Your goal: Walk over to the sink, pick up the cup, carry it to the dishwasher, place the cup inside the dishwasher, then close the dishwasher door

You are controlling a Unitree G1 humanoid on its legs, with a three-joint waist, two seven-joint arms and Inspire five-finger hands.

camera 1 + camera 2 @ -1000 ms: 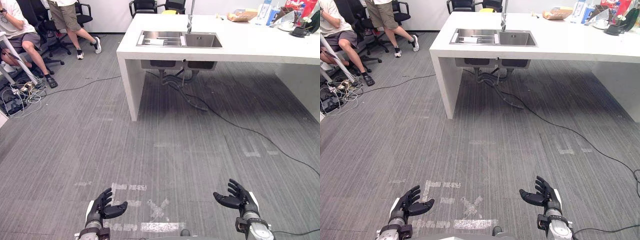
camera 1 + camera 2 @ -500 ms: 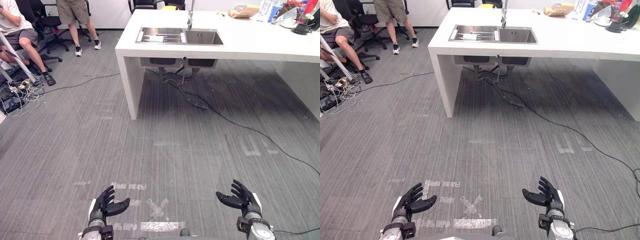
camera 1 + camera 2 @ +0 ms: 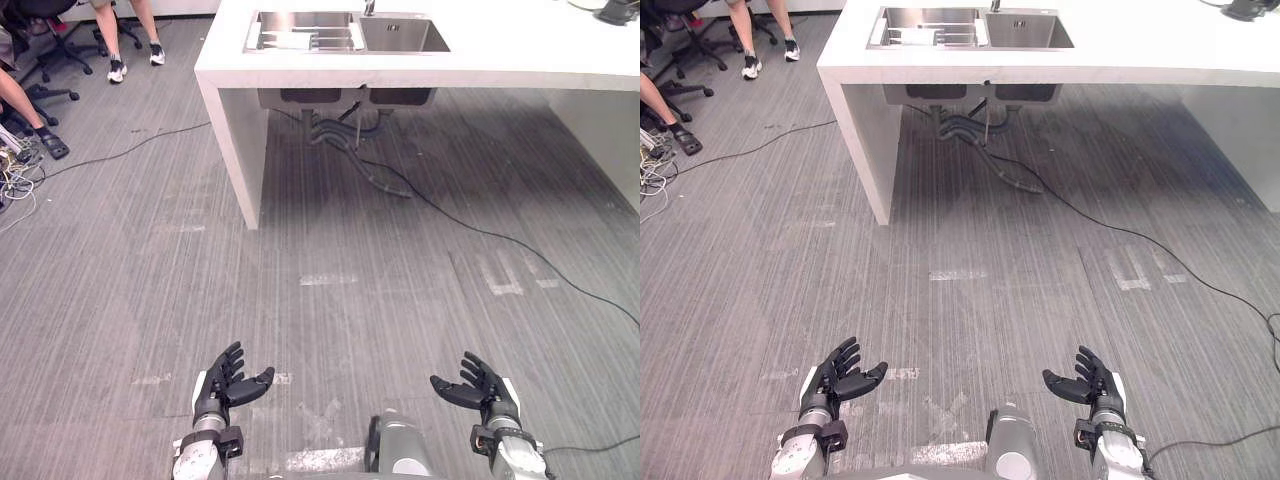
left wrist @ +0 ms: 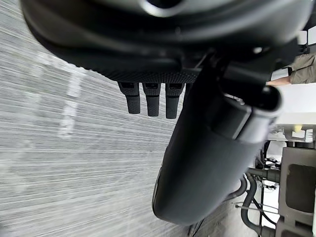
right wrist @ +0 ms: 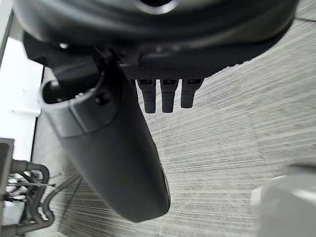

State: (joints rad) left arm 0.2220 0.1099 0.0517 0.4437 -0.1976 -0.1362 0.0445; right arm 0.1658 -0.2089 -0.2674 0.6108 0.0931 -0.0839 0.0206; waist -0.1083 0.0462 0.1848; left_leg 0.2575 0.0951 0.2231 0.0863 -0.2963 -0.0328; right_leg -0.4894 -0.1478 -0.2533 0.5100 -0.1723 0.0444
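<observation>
A steel double sink [image 3: 345,32] is set into a white counter [image 3: 520,66] at the far side of the room, a few steps ahead of me. Its left basin holds a rack with something pale in it; I cannot make out a cup. Low in front of me my left hand [image 3: 228,377] is open, fingers relaxed, holding nothing. To the right, my right hand [image 3: 480,383] is open and empty too. Both hang over the grey floor, far short of the counter. Their wrist views show straight fingers [image 4: 146,99] over bare floor [image 5: 237,143].
Drain pipes [image 3: 340,140] hang under the sink, and a black cable [image 3: 500,240] runs from them across the floor to the right. People's legs [image 3: 125,40] and office chairs [image 3: 45,55] are at the far left. Pale tape marks [image 3: 325,280] lie on the grey floor ahead.
The whole view has shifted: the counter and sink now sit nearer and higher in the picture, so I have moved forward. Both hands stay low and open.
</observation>
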